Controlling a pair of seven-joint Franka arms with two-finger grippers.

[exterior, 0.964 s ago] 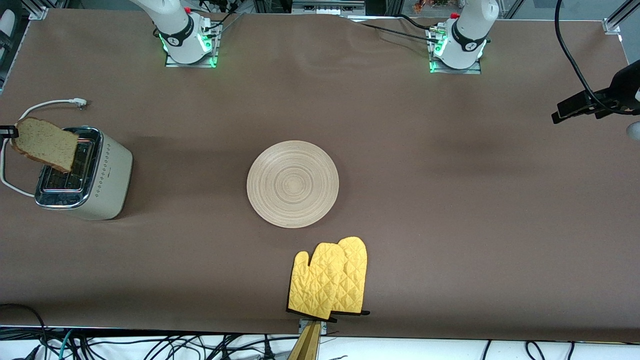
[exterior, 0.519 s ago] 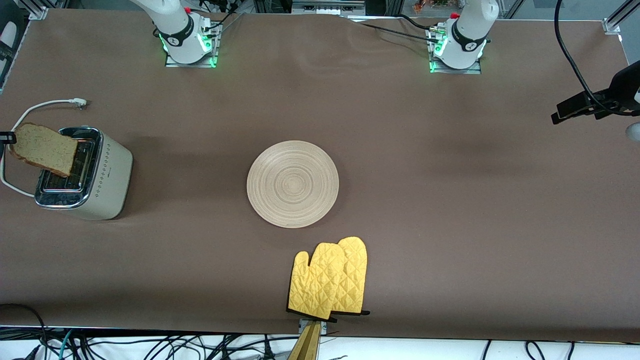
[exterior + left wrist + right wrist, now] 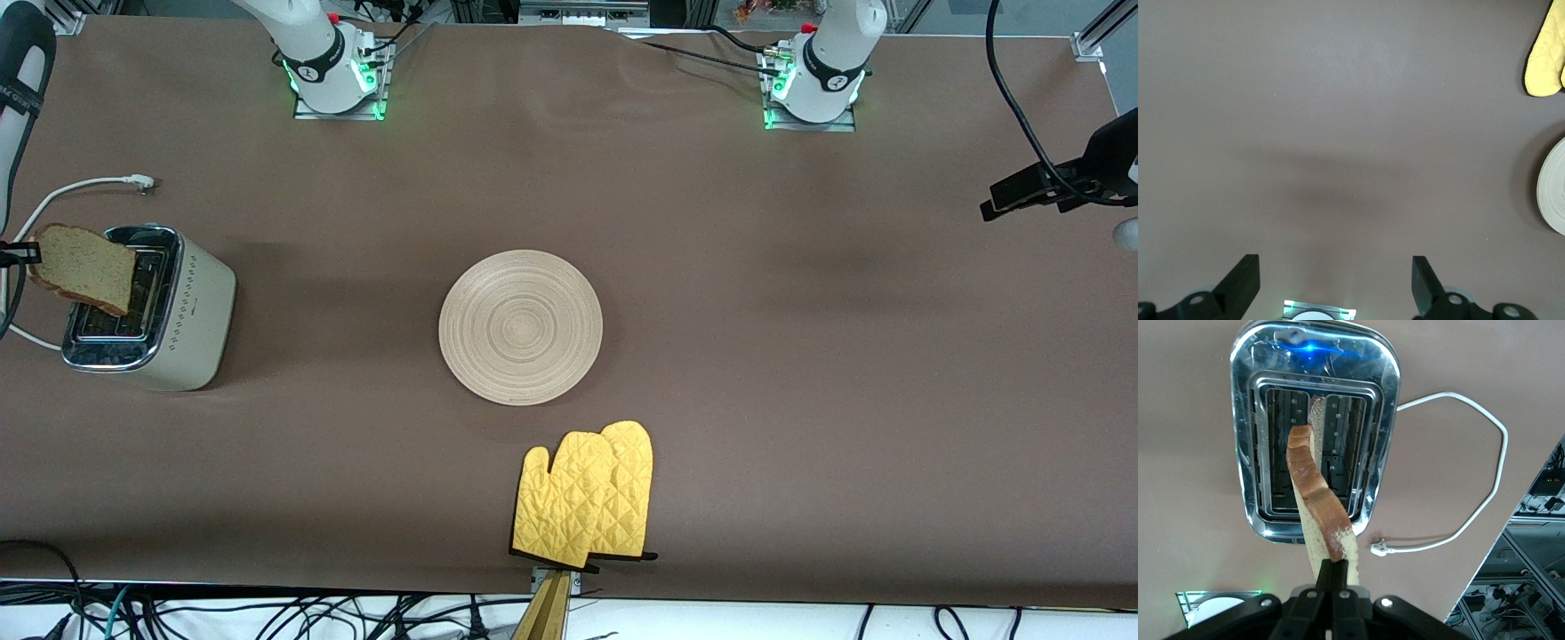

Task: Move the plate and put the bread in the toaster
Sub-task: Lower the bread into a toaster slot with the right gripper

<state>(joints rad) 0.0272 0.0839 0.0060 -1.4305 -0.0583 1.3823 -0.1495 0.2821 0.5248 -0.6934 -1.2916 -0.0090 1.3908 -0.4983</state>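
The right gripper (image 3: 1333,570) has its jaws pinched shut on the crust edge of the bread (image 3: 84,267), which hangs on edge over the chrome top of the toaster (image 3: 191,311) at the right arm's end of the bench. Over the last second the slice has sunk and looks smaller in the front view, and its tilt has eased; its lower edge now overlaps the toaster's top in the front view. In the right wrist view the bread (image 3: 1315,507) runs lengthwise along the slots, but its lower end seems to sit over the bar between them, so it probably needs a slight sideways nudge before it can drop in.

The plate (image 3: 520,327) lies bare in the middle of the frame, with a pair of yellow oven mitts (image 3: 587,498) nearer the camera, towards the lower edge.

The left gripper (image 3: 1335,280) waits over bare bench at its own end, jaws spread wide and holding nothing.
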